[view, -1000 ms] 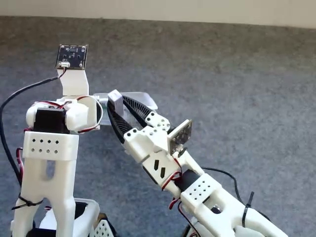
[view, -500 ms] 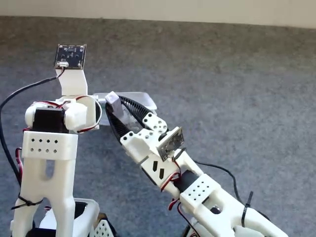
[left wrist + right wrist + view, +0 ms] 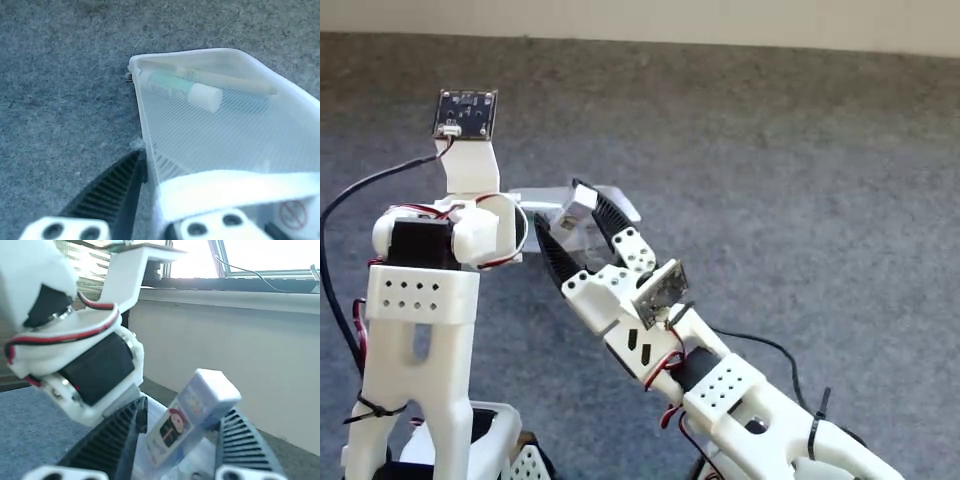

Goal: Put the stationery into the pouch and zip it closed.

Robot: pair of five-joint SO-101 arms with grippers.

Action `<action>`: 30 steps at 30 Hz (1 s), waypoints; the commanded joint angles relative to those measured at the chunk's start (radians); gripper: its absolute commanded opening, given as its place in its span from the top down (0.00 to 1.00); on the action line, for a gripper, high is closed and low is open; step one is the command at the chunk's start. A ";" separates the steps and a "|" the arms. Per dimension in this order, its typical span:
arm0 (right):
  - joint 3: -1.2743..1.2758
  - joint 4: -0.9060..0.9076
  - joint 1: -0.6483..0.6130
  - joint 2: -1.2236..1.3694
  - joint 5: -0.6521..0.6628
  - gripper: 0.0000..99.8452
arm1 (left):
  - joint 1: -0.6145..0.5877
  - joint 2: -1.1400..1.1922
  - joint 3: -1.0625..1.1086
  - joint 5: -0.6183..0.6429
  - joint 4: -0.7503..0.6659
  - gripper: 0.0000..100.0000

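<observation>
A translucent white mesh pouch (image 3: 225,135) lies on the grey surface, and its edge is pinched in my left gripper (image 3: 155,200), which is shut on it. Inside it I see a teal pen (image 3: 170,82), a white cylinder (image 3: 204,96) and a pale stick (image 3: 235,82). In the high view the pouch (image 3: 612,200) peeks out behind both arms. My right gripper (image 3: 563,208) hovers just over it, opening around a small white eraser (image 3: 578,207) with a picture sleeve. In the right wrist view the eraser (image 3: 192,415) sits tilted between the black fingers (image 3: 120,430).
The left arm's wrist (image 3: 470,230) stands upright right beside the right gripper, and its servo housing (image 3: 95,365) looms close in the right wrist view. Grey carpet-like cover (image 3: 800,200) spreads open to the right. A pale wall (image 3: 720,20) runs along the far edge.
The right gripper has turned and shifted a little to the right with the eraser, bringing it over the pouch. The left arm has kept still.
</observation>
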 commanded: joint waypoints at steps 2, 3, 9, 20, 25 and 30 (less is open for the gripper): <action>0.058 0.001 0.008 -0.133 0.005 0.80 | -0.019 -0.030 -0.013 -0.008 0.000 0.99; 0.070 0.001 0.008 -0.157 0.005 0.80 | -0.019 -0.030 -0.013 -0.008 0.000 0.99; 0.084 0.202 0.010 -0.292 0.003 0.80 | -0.019 -0.030 -0.013 -0.008 0.000 0.99; 0.084 0.240 0.010 -0.309 0.003 0.99 | -0.019 -0.030 -0.013 -0.008 0.005 0.99; -0.015 0.243 0.010 -0.189 0.003 0.97 | -0.019 -0.030 -0.013 -0.008 0.006 0.99; -0.085 0.239 0.010 -0.065 0.003 0.81 | -0.019 -0.030 -0.013 -0.008 0.006 0.99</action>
